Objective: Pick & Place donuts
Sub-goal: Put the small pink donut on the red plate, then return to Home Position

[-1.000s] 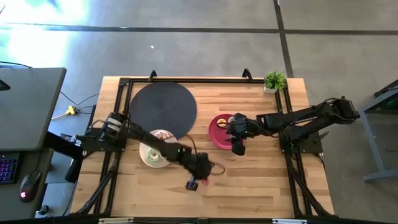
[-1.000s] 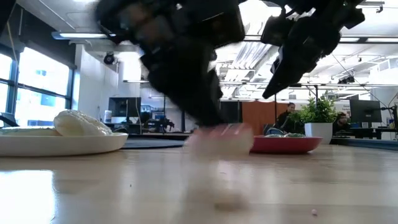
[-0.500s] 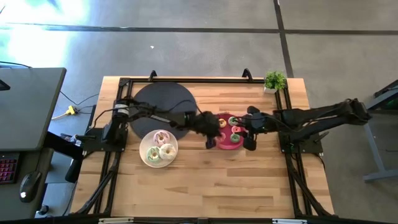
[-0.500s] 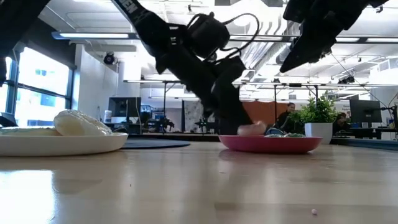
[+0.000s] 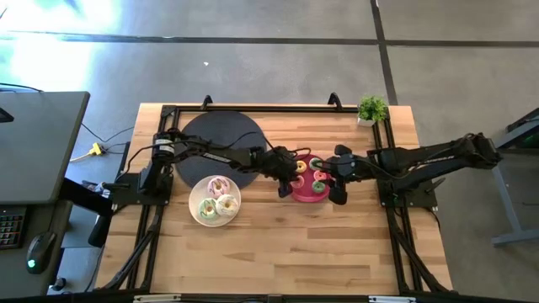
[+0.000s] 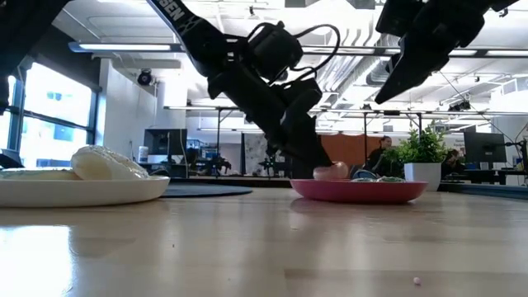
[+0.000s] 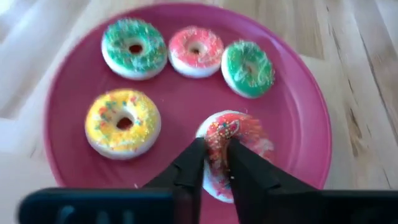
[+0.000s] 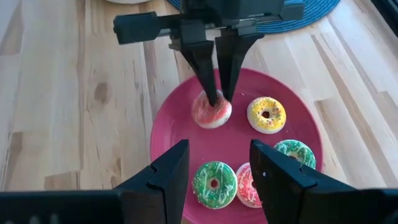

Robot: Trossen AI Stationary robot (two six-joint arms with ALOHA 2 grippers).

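A pink plate [image 5: 308,192] right of the table's centre carries several small donuts: yellow [image 7: 122,122], two green [image 7: 134,46] [image 7: 247,67] and orange-pink [image 7: 196,50]. My left gripper [image 7: 216,155] reaches over the plate from the table's left and is opening to let go of a red-pink donut [image 7: 245,140]. My right gripper [image 8: 217,146] hovers open above the plate's right side, holding nothing. A white plate [image 5: 199,215] to the left bears three larger donuts. My left gripper has the red-pink donut's ring at one side [image 7: 217,140] between its two fingers, one at the outer rim, the other near the donut's middle. The fingers slant down from the table's left. The donut sits low on the pink plate [image 6: 332,172], slightly tilted.
A dark round mat [image 5: 221,141] lies at the far left, partly under my left arm. A small potted plant [image 5: 371,109] stands at the far right corner. Bare wood spreads along the table's near side. Black frame rails run along both table sides.
My left gripper has travelled from the table's near middle toward the far right, carrying the red-pink donut from the tabletop onto the pink plate, and has moved only slowly there for the last half second. My right gripper has drawn back slightly toward the table's right.
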